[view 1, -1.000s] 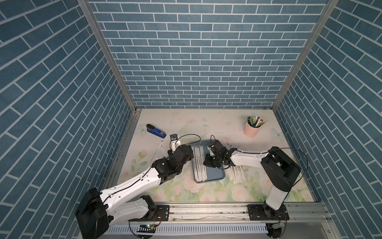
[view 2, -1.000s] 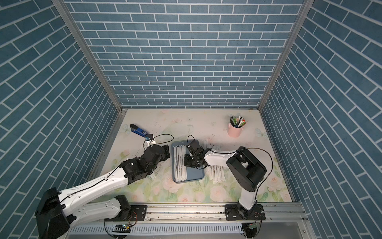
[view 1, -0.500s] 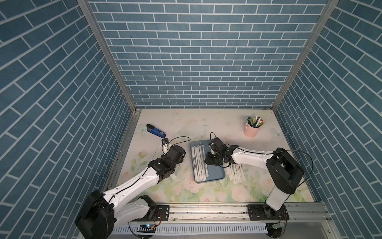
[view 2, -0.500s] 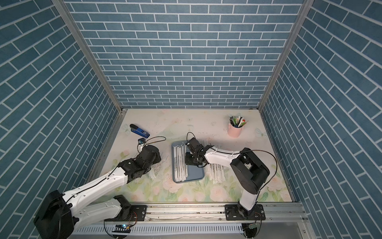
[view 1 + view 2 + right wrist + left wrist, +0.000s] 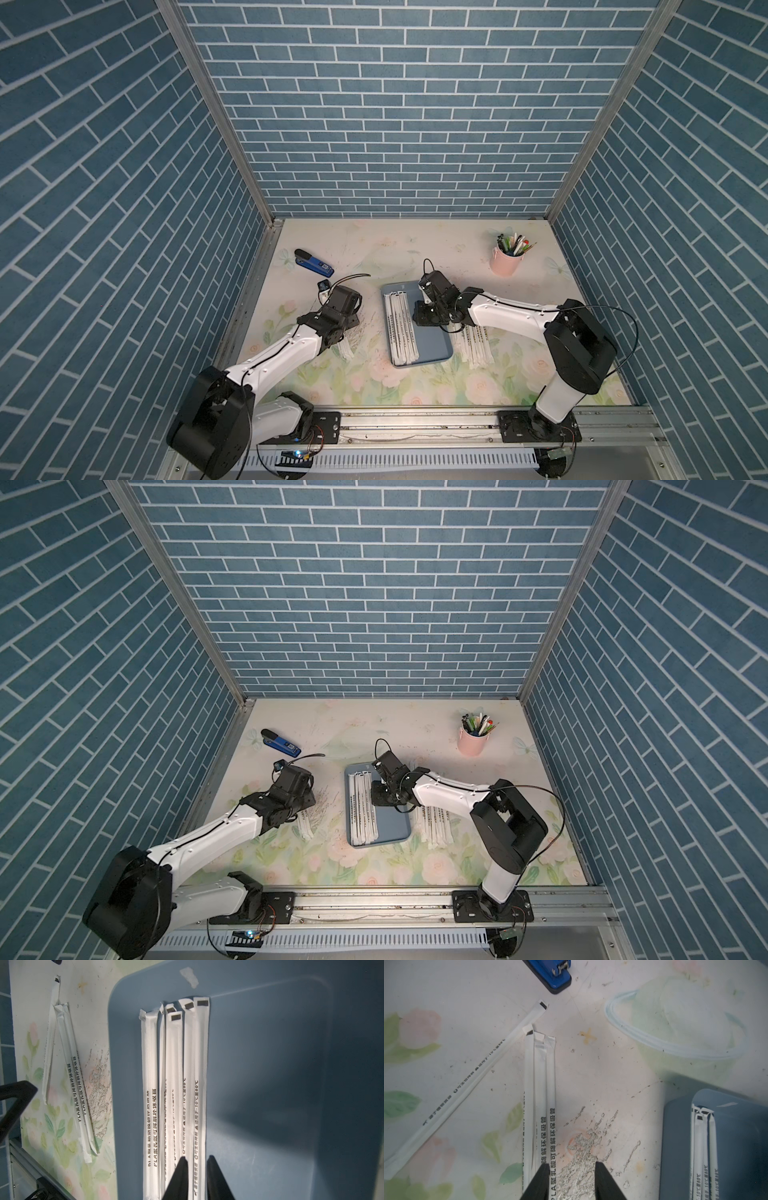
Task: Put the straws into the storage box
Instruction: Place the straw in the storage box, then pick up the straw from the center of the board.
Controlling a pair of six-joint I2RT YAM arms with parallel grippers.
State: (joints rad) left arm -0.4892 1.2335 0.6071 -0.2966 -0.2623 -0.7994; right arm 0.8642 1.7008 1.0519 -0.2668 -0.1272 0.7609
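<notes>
A: Bg: blue brick-pattern walls (image 5: 395, 124) on 3 sides. Pale floral tabletop (image 5: 374, 249) w/ grey scratch marks, metal rail (image 5: 415, 420) along the front.
B: Counts?
A: 1 shallow blue-grey plastic storage box (image 5: 434, 353) mid-table, 1 blue-and-black stapler (image 5: 313, 262), 1 round pink cup (image 5: 505, 266) of pens, 2 arms. Long thin white paper-wrapped straws (image 5: 401, 332): approx 6 in the box, overlapping so not sure. 4 loose on the left arm's side. Also a straw pile (image 5: 471, 345) on the right arm's side, can't count.
B: View diffs?
A: Only left wrist cam shows the 4 clearly: 3 side by side, 1 angled off. The arm hides most of them in both top views. Cup + straw pile are only in top views.
B: Grippers?
A: Left gripper (image 5: 572, 1180): fingers spread, bare table between, one tip lined up with the nearest straw's edge in the wrist cam, not touching it. Right gripper (image 5: 198, 1178): over the box, fingers slightly open above the outermost straw lying in it.
</notes>
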